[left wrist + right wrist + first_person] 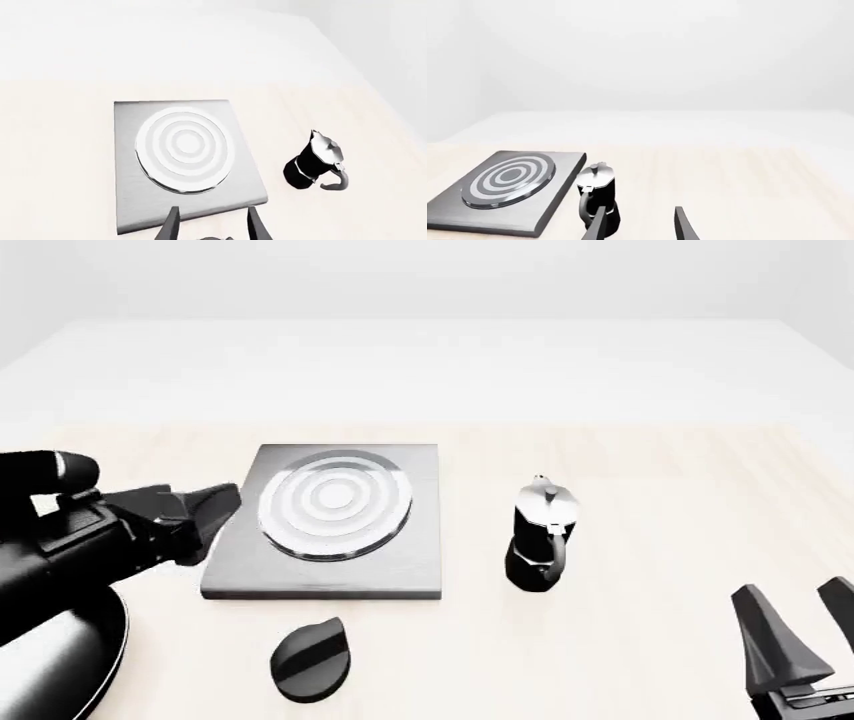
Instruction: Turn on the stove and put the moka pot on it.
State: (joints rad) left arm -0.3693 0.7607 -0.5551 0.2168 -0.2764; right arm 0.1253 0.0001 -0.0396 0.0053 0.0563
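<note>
In the front view we count one flat square grey metal stove plate (324, 540) with concentric silver burner rings, lying on the pale wooden table (641, 480). One black oval knob (312, 659) sits apart from it, near the plate's front edge. One small moka pot (541, 536), black in base and handle with a shiny silver top, stands upright on the table just right of the plate, not on it. One round black pan (80, 665) shows partly at the lower left corner. Two arms appear: the left gripper (214, 508) reaches in over the plate's left edge, and we cannot tell its jaws from here; the right gripper (801, 625) sits low at the right, its two fingers spread with nothing between them.

In the left wrist view we see the same plate (190, 200) and the one pot (315, 161) beside it; the left gripper (212, 225) has its two fingers parted and empty over the plate's near edge.

In the right wrist view the plate (554, 195) and pot (597, 192) sit side by side, and the right gripper (639, 225) is spread, holding nothing, with the pot just beyond one fingertip.
</note>
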